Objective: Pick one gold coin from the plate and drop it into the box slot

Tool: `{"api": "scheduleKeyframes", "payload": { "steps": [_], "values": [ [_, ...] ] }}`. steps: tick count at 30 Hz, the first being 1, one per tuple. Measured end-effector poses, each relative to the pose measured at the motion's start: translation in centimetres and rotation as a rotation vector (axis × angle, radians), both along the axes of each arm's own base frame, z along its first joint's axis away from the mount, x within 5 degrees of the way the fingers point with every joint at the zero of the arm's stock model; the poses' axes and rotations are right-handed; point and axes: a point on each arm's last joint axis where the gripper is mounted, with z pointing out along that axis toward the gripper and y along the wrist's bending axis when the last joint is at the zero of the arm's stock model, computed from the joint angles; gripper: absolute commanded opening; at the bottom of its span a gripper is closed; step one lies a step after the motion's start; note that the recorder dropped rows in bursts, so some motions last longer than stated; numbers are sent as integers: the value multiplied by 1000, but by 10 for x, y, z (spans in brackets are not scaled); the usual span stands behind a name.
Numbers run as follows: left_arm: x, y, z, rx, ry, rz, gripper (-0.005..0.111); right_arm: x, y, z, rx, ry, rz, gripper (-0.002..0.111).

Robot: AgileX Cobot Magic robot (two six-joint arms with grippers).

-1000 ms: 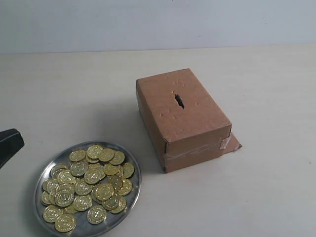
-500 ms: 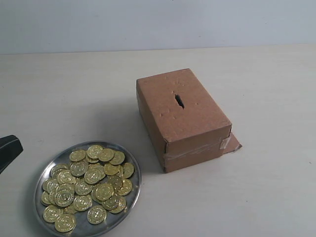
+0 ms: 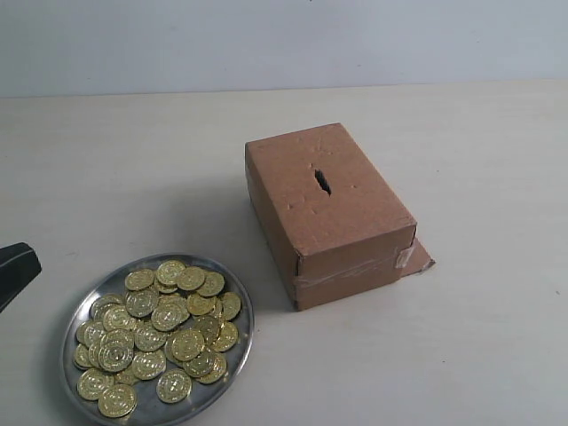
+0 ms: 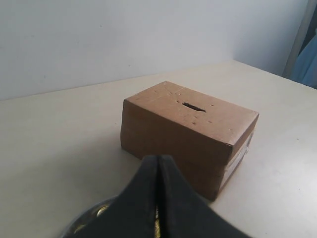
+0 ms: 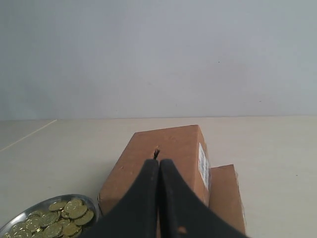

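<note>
Both claws were recorded pressed shut on nothing, the left gripper (image 4: 158, 157) near the plate (image 3: 241, 330), the right gripper (image 5: 159, 161) facing the box (image 3: 328, 213). The coins (image 3: 160, 333) were heaped overlapping on the plate beside the box, so two might be pinched together, and a tilted coin jammed at the narrow slot (image 3: 322, 181). Only a corner of the left gripper was caught in the exterior view; the plate was mostly masked in the left wrist view.
</note>
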Motion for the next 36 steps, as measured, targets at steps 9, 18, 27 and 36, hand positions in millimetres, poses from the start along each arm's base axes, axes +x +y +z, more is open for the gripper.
{"api": "scheduleKeyframes", "payload": {
  "steps": [9, 18, 27, 36],
  "values": [
    [0, 0, 1, -6, -6, 0, 0, 0, 0, 0, -1, 2, 0, 0],
    [-1, 30, -4, 22, 38, 253, 0, 0, 0, 0, -2, 3, 0, 0],
    [-17, 49, -8, 0, 60, 461, 0, 0, 0, -1, -3, 5, -1, 0],
    [-26, 48, -15, 28, 97, 443, 0, 0, 0, -1, -4, 7, -1, 0]
  ]
}}
